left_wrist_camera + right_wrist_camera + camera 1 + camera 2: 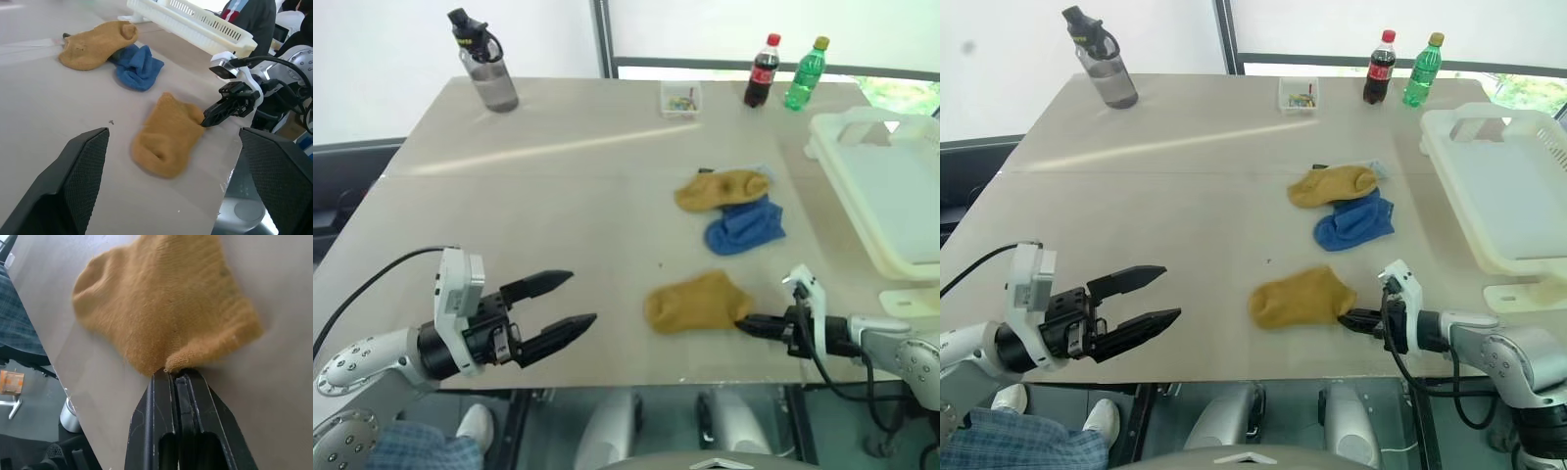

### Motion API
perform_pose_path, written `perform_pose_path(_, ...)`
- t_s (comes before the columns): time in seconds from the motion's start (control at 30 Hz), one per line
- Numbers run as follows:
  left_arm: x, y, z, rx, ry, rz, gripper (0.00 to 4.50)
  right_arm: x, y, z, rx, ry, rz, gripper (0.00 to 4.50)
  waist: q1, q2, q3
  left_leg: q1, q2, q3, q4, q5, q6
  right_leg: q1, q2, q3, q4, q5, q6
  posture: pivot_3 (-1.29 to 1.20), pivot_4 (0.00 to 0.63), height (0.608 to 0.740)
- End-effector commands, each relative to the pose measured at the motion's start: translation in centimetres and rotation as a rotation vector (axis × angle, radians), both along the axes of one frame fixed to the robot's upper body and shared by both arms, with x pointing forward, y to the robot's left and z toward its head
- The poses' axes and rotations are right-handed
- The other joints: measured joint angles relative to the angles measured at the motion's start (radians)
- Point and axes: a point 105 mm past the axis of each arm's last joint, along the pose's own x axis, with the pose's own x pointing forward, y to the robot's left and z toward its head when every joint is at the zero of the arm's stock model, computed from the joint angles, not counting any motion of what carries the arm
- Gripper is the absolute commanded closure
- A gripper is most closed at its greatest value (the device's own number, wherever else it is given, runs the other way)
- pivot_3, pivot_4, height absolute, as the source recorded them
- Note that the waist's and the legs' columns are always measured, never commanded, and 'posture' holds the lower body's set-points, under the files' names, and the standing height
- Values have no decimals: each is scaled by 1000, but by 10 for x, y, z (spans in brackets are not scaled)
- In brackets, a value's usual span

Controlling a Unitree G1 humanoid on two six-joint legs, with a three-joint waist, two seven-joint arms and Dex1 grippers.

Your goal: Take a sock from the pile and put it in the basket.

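A mustard-yellow sock [695, 302] lies flat near the table's front edge, apart from the pile [729, 208]. My right gripper [744, 323] is shut on this sock's right-hand edge, and the wrist view shows the knit fold [178, 363] pinched at its fingertips. The pile, further back, is another mustard sock [720, 188] over a bright blue one [746, 227]. The cream-white basket [842, 196] stands at the table's right side, beyond the right arm. At the front left, my left gripper [582, 298] hovers open with nothing between its fingers [78, 181], pointing towards the held sock [168, 134].
Along the table's far edge stand a grey water bottle [487, 64], a small clear box [681, 99], a cola bottle [762, 70] and a green bottle [805, 73]. A person's checked trouser leg and shoe [1102, 421] show below the front left edge.
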Motion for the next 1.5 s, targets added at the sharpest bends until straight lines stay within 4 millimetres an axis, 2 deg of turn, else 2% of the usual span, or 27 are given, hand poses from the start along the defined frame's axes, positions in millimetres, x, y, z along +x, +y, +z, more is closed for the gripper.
perform_pose_path(0.03, -3, -3, 8, 13, -33, -23, 0, 3, 7, -3, -6, -9, 0, 4406, -1, 0, 0, 0, 0, 0, 0, 0, 0, 0, 0, 0, 0, 0, 0, 0, 150, 740)
perform_pose_path(0.13, -2, -3, 8, 15, -33, -21, 0, 0, 17, -4, 12, 0, 15, 4406, -1, 0, 0, 0, 1, 0, 0, 0, 0, 0, 0, 0, 0, 0, 0, 0, 150, 740)
perform_pose_path(0.37, -2, -2, 7, 16, -29, -21, 0, -4, 10, -10, 17, 70, -74, 4406, -2, -1, -1, 0, 2, 0, 0, 0, 0, 0, 0, 0, 0, 0, 0, 0, 150, 740)
perform_pose_path(0.5, 0, -2, 7, 15, -24, -26, 0, -3, 18, -9, 72, 101, -148, 4406, 0, -2, -1, 0, 2, -1, 0, 0, 0, 0, 0, 0, 0, 0, 0, 0, 150, 740)
perform_pose_path(0.63, 1, -4, 6, 13, -21, -38, 0, 11, 26, -7, 126, 97, -249, 4406, -4, -6, -3, 0, 2, -1, -1, 0, 0, 0, 0, 0, 0, 0, 0, 0, 150, 740)
perform_pose_path(0.83, 4, -4, 6, 17, -20, -50, 0, 37, 28, 2, 196, 85, -418, 4406, -13, -6, -3, 2, 6, 0, -1, 0, 0, 0, 1, 1, 0, 1, -3, 0, 150, 740)
perform_pose_path(1.03, 6, -5, 6, 13, -20, -60, 0, 45, 26, 4, 270, 130, -556, 4406, -16, -4, -3, 1, 6, 0, -2, 0, 0, -1, 3, 1, -1, 2, -4, 0, 150, 740)
perform_pose_path(1.2, 7, -5, 5, 11, -18, -65, 0, 41, 15, -2, 338, 207, -690, 4406, -19, -2, -2, 1, 6, 0, -4, 0, 0, -2, 6, 1, -1, 2, -4, 0, 150, 740)
perform_pose_path(1.5, 7, -5, 5, 6, -17, -70, 0, 0, 8, -19, 239, 290, -653, 4406, -12, -3, -3, 1, 5, -1, -12, 0, 0, -2, 6, 1, -7, 2, -4, 0, 150, 740)
